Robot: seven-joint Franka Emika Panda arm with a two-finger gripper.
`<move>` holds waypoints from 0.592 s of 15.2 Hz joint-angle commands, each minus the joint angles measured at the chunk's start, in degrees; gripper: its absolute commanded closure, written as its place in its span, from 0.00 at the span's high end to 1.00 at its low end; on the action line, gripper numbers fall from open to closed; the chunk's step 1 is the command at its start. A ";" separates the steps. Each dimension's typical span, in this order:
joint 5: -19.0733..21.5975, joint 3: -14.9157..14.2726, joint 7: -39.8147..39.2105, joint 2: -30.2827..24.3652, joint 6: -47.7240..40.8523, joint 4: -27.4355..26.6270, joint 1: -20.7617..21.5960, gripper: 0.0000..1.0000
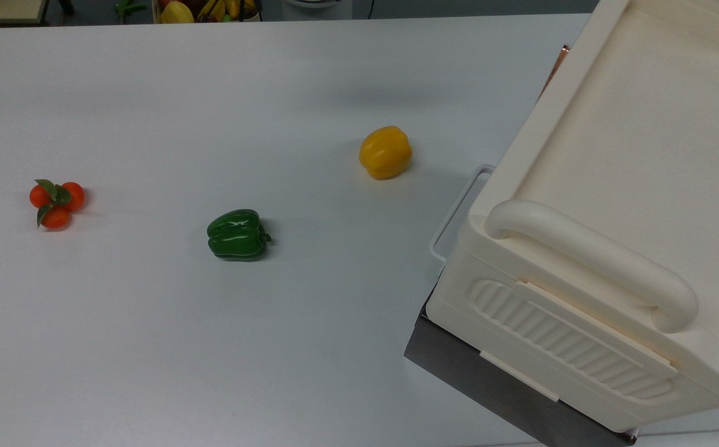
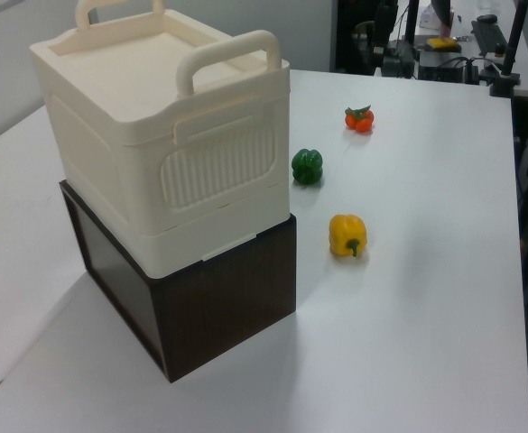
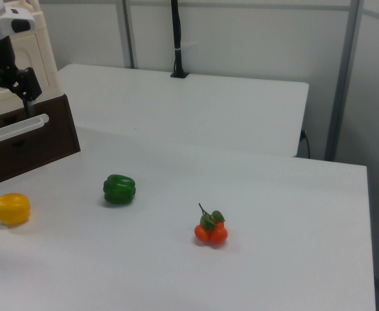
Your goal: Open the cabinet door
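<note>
Right view: the hand (image 3: 8, 97) points down before the cabinet door (image 3: 27, 52), fingers spread wide, holding nothing; the door stands upright, closed.

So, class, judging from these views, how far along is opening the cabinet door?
Done: nothing yet. The cabinet door appears shut against the cabinet. In hand: the gripper hovers open in front of it, gripping nothing. Left: grasp the white handle and swing the door open.
</note>
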 commanded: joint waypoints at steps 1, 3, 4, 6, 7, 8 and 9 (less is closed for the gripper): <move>0.77 -0.02 -1.33 -0.45 1.01 -1.12 0.44 1.00; 0.78 -0.02 -0.98 -0.54 1.01 -1.12 0.52 1.00; 0.86 -0.02 -1.24 -0.45 1.10 -1.12 0.44 1.00; 0.95 -0.02 -1.42 -0.45 1.36 -1.21 0.52 1.00; 1.04 -0.02 -1.42 -0.45 1.37 -1.47 0.52 1.00; 1.21 -0.02 -1.42 -0.45 1.54 -1.47 0.52 1.00; 1.39 -0.02 -1.42 -0.45 1.54 -1.47 0.52 1.00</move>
